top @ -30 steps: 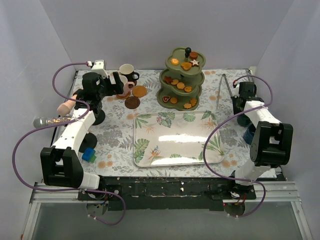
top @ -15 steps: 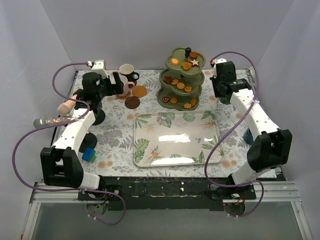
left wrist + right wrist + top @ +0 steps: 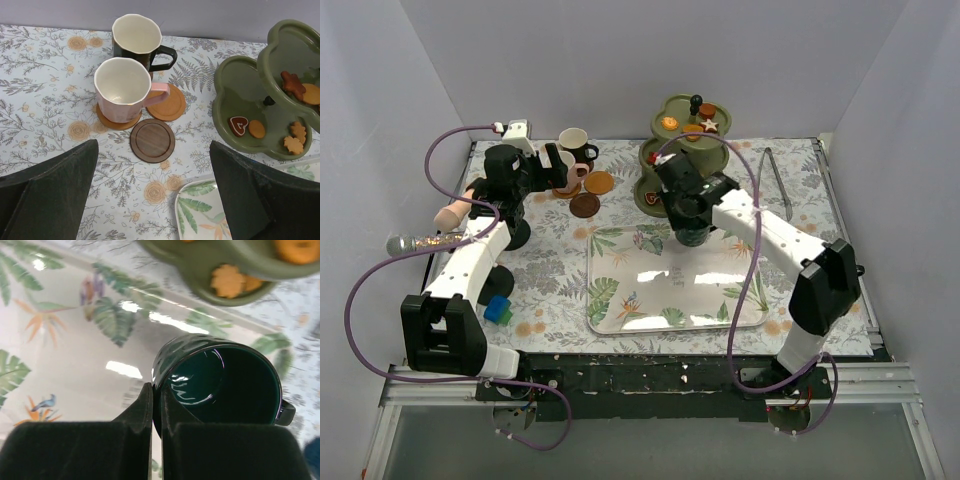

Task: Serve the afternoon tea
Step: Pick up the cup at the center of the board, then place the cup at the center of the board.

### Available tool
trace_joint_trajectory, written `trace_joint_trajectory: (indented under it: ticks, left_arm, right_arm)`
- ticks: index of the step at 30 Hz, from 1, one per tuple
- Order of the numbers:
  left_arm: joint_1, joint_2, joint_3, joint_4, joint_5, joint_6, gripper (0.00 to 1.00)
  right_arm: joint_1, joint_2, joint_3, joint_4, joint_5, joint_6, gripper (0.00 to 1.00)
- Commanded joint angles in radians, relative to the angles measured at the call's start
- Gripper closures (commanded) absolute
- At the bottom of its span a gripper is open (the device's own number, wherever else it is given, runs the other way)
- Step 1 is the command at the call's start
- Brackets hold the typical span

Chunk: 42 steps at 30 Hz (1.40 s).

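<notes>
My right gripper (image 3: 156,402) is shut on the rim wall of a dark green mug (image 3: 220,385), one finger inside and one outside. The mug (image 3: 692,234) is over the far edge of the leaf-print tray (image 3: 670,295), just in front of the olive three-tier stand (image 3: 682,112), whose lower tiers my right arm partly hides. Biscuits (image 3: 239,125) lie on the stand's tiers. My left gripper (image 3: 153,147) stands open above the cloth near a dark coaster (image 3: 152,130). Beyond it a pink mug (image 3: 122,90) sits on a coaster beside a black mug with a white inside (image 3: 136,37) and an orange-brown coaster (image 3: 170,102).
Metal tongs (image 3: 775,180) lie at the back right. A glittery microphone (image 3: 420,242) sticks out past the table's left edge. A small blue block (image 3: 498,310) sits near the left arm's base. White walls close in the table on three sides.
My right arm has swung from the table's right side to the centre, carrying the green mug to the tray's far edge. The left arm has not moved.
</notes>
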Motion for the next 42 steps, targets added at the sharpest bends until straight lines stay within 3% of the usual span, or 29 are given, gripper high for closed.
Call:
trace_joint_trajectory:
  ticks: [1,10,14,23,31,42]
  left_arm:
    - [0.000,-0.034,0.001,0.012,0.007,-0.002,0.06]
    - [0.000,-0.039,0.002,0.011,-0.016,-0.002,0.05]
    - [0.000,-0.034,0.015,-0.017,-0.121,-0.033,0.02]
    - [0.079,-0.062,0.019,-0.034,-0.249,-0.079,0.02]
    - [0.154,-0.076,0.015,-0.031,-0.300,-0.080,0.02]
    - [0.157,-0.079,0.013,-0.028,-0.272,-0.086,0.02]
  right_arm:
    - [0.095,0.037,0.040,0.099,0.024,0.111,0.99]
    - [0.251,0.144,0.126,0.148,0.070,0.165,0.99]
    - [0.322,0.182,0.169,0.211,0.079,0.152,0.99]
    - [0.464,0.394,0.451,0.221,0.038,0.126,0.99]
    - [0.523,0.477,0.507,0.327,0.042,0.105,0.99]
    - [0.536,0.592,0.554,0.361,0.061,0.076,0.99]
